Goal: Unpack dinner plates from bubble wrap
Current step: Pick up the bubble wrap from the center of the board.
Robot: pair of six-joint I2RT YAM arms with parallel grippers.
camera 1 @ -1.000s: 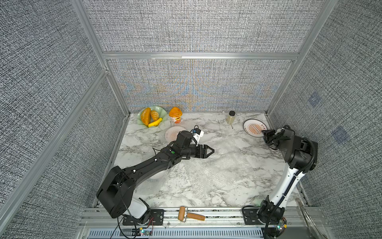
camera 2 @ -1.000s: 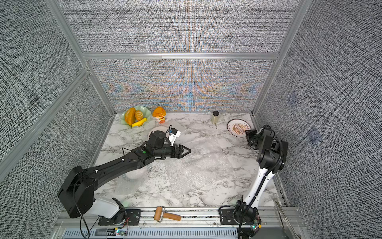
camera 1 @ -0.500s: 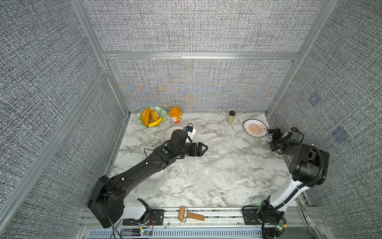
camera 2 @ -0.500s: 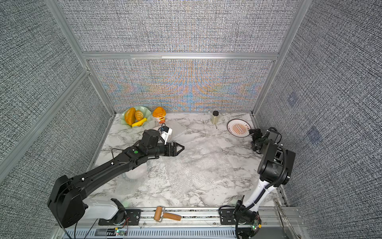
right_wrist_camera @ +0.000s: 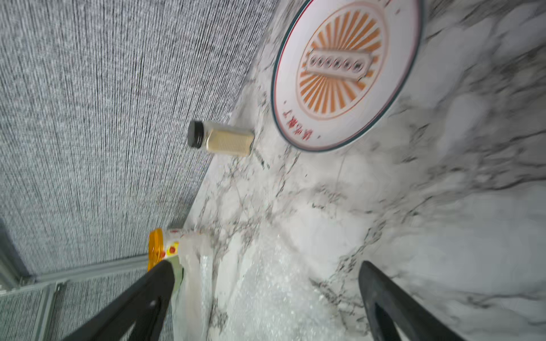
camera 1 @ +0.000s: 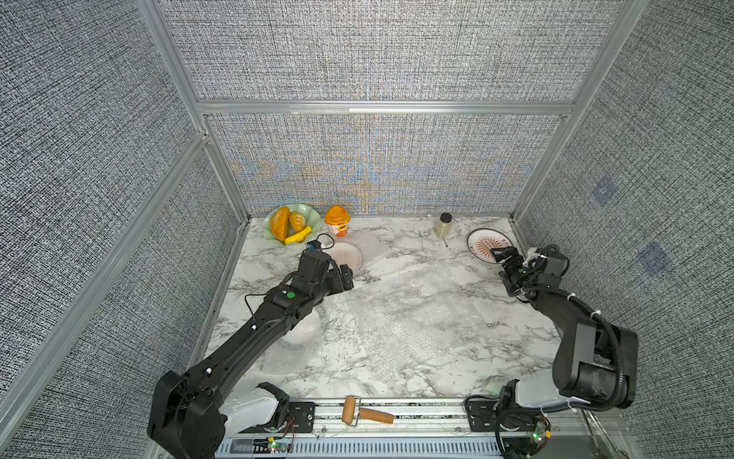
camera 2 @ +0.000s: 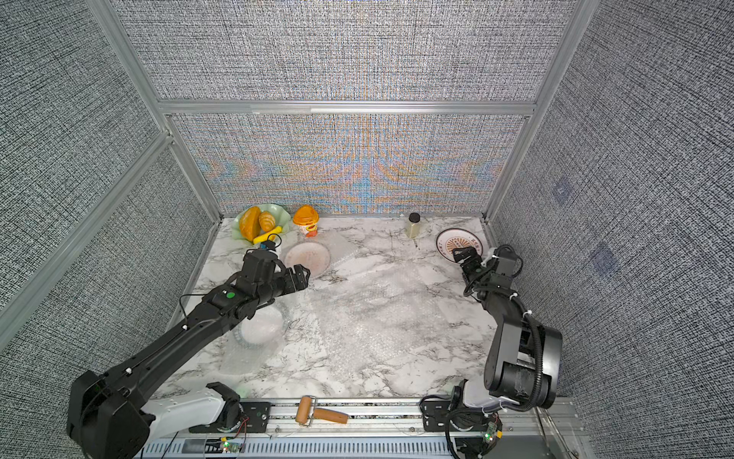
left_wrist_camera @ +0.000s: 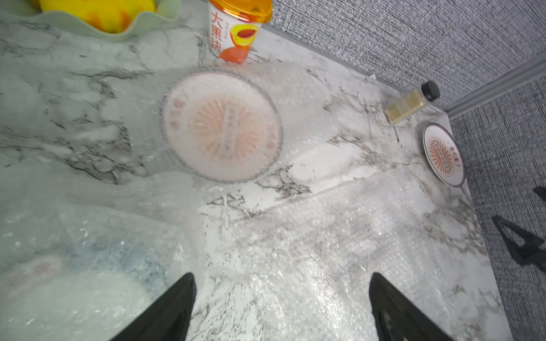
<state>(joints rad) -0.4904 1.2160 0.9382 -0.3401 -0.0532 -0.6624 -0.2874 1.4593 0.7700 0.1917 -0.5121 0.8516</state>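
Lying flat across the middle of the marble table [camera 1: 456, 369], a loose sheet of bubble wrap [camera 1: 417, 314] is seen in both top views. One sunburst plate [camera 1: 481, 241] is left bare at the far right corner, near a small dark-capped bottle [camera 1: 443, 225]; its orange rays and dark rim are shown sharply in the right wrist view. The right gripper [camera 1: 501, 254] is seen overlapping the near edge of that plate, its jaws spread wide with nothing caught between them; whether the plate is touched cannot be told. A second sunburst plate [camera 1: 349, 256] is found toward the far left, blurred under a cover of bubbled plastic, near an orange-lidded cup [camera 1: 337, 220] and a pale green dish [camera 1: 311, 214] of bread. The left gripper [camera 1: 346, 278] is placed just on the near side of this wrapped plate, its jaws likewise parted and empty. A third plate [camera 1: 304, 336], white and also wrapped, is partly hidden under the left arm [camera 1: 278, 314], nearer the front; a bluish band is faintly made out through the wrap in the left wrist view. A wooden-handled roller [camera 1: 367, 413] is laid on the front rail
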